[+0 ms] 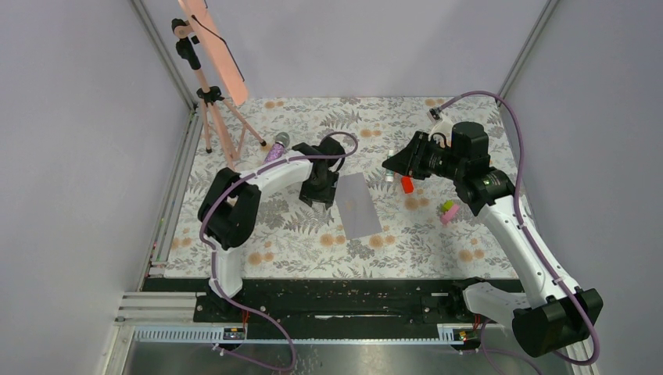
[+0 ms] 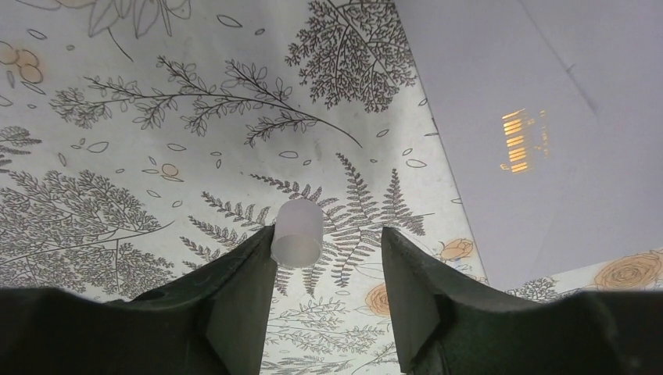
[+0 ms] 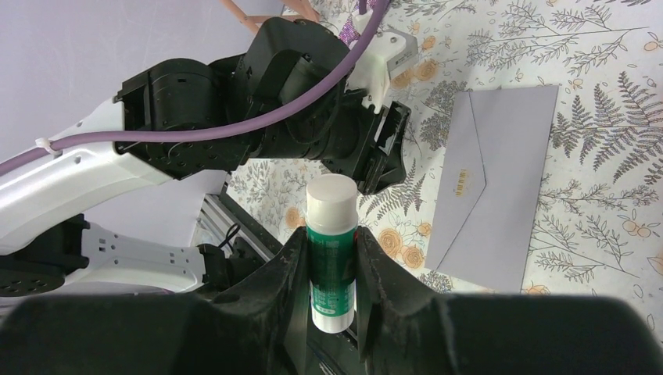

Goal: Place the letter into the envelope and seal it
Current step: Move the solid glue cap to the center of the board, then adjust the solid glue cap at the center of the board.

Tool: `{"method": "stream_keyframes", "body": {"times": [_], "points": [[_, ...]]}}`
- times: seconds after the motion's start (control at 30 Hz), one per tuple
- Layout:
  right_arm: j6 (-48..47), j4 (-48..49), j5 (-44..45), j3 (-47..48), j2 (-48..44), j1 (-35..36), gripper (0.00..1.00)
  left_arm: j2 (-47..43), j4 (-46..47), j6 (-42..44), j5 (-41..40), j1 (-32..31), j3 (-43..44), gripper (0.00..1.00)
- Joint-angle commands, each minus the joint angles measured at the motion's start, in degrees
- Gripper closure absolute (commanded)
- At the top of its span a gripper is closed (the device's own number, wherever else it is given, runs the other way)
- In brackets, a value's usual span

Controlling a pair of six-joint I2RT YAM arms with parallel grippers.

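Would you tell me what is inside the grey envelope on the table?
The envelope lies flat with its flap folded down, so its inside is covered. No letter shows anywhere outside it.

The flat grey-lilac paper envelope lies on the fern-printed desk near its middle, between the two arms. The left gripper stands just beside the envelope's left edge, its fingers pointing down at the desk. A small white plastic cap sits on the desk between them, nearer one finger than the other. The right gripper hangs right of and behind the envelope, with a green-and-white glue stick between its fingers. A pink tripod stands at the back left corner. A small pink-and-green toy lies well right of the envelope.
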Motion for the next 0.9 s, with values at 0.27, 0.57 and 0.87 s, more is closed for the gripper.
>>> {"method": "stream_keyframes", "body": {"times": [0.27, 0.57, 0.87], "points": [[-0.2, 2.1, -0.8, 0.0, -1.4, -0.1, 1.00, 1.5, 2.6, -6.0, 11.1, 0.1, -7.0, 0.37], [-0.1, 2.2, -0.9, 0.2, -1.0, -0.1, 1.00, -0.3, 2.5, -5.4, 13.9, -0.5, -10.8, 0.26], [0.2, 2.7, -0.9, -0.6, -1.8, -0.1, 1.00, -2.1, 1.7, -6.2, 14.6, -1.0, -12.1, 0.31]]}}
